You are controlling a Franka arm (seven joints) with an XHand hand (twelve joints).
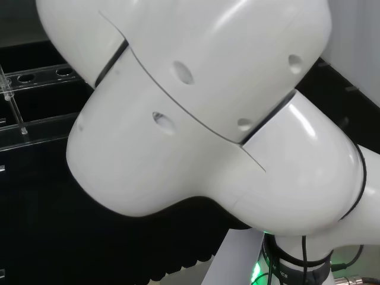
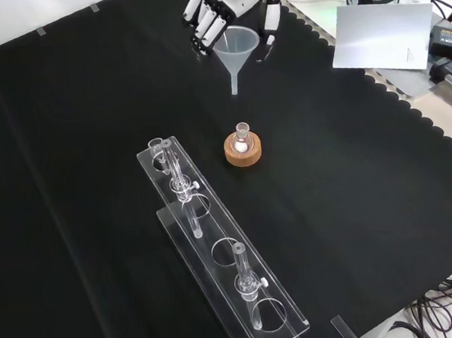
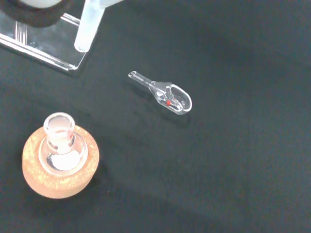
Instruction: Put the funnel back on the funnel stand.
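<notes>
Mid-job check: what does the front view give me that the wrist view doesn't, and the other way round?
Front view alone: the black and white hand at the view's top, its fingers curled at the rim of the translucent plastic funnel's cone, held above the black cloth, and the full length of the long clear acrylic funnel stand with round holes.

Wrist view alone: a close look at the small clear glass scoop lying on the cloth.

Both: the small clear glass flask on its cork ring, the glass scoop, the funnel's spout, and part of the stand.
</notes>
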